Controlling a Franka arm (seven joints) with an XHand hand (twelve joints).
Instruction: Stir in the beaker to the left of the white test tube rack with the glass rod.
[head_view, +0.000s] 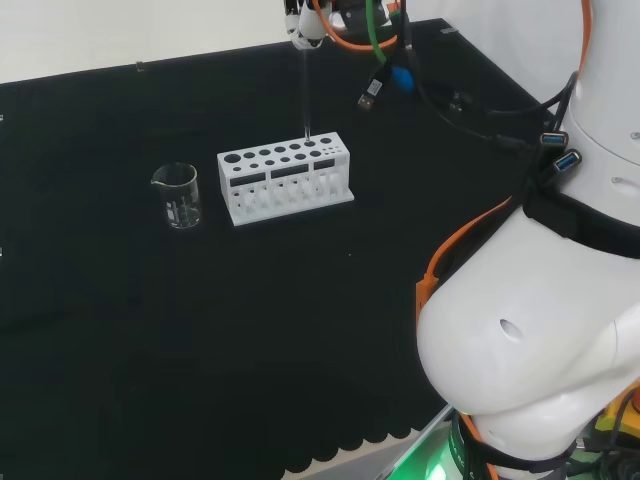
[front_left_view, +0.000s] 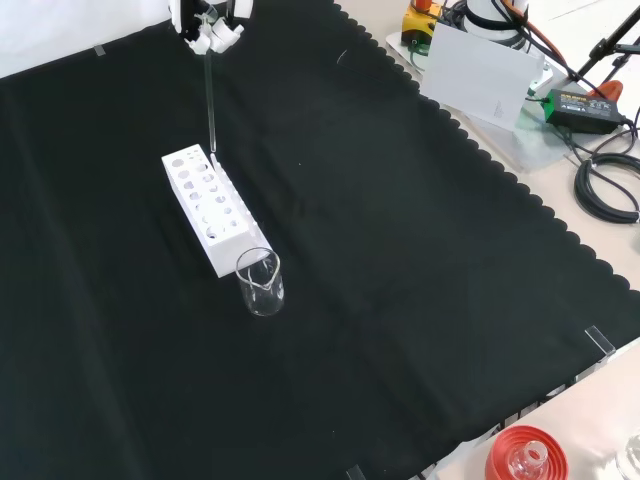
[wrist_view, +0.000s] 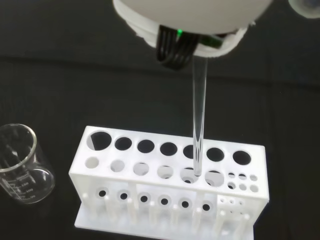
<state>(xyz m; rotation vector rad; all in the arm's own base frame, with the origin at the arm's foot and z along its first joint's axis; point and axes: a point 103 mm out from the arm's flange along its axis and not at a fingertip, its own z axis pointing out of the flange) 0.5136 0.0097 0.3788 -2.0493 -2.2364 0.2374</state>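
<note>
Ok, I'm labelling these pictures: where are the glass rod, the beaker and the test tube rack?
glass rod (wrist_view: 198, 125), wrist view, mid-shaft.
beaker (head_view: 181, 202), head view, front wall.
test tube rack (front_left_view: 196, 198), front view, top plate between holes.

I am watching the white plastic test tube rack (head_view: 286, 184) from behind the arm in the head view, looking down at it (front_left_view: 211, 208) from the front, and hovering close above it (wrist_view: 167, 183) at the wrist.
</note>
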